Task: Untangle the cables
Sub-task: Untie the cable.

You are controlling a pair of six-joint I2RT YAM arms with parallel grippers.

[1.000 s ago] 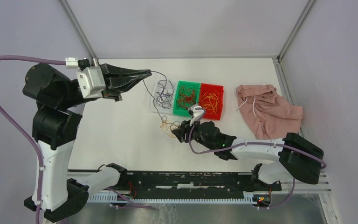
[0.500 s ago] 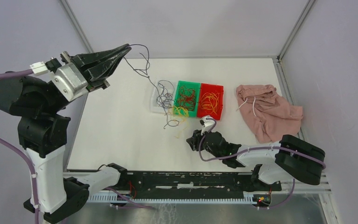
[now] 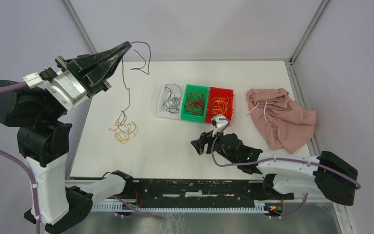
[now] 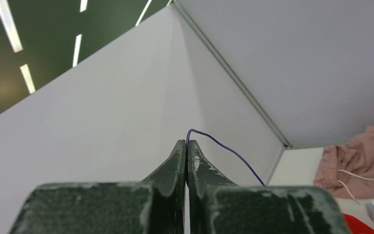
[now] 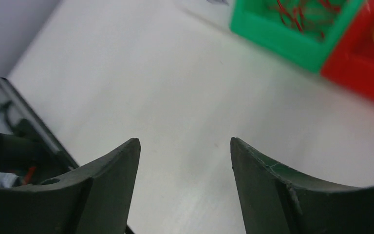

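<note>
My left gripper is raised high over the table's far left and is shut on a thin purple cable. In the left wrist view the pressed-together tips pinch that cable. A dark strand hangs from the tips down to a small clump of yellow-orange cables over the left of the table; I cannot tell whether the clump touches the surface. My right gripper sits low near the front centre, open and empty. More cables lie sorted in three bins.
A clear bin holds dark cables, a green bin dark red ones, a red bin yellow ones. The green bin and red bin lie ahead of my right fingers. A pink cloth lies at the right.
The left gripper rose and swung back, pulling the strand and its yellow clump away from the bins to the left. The right gripper drew back toward the right and opened.
</note>
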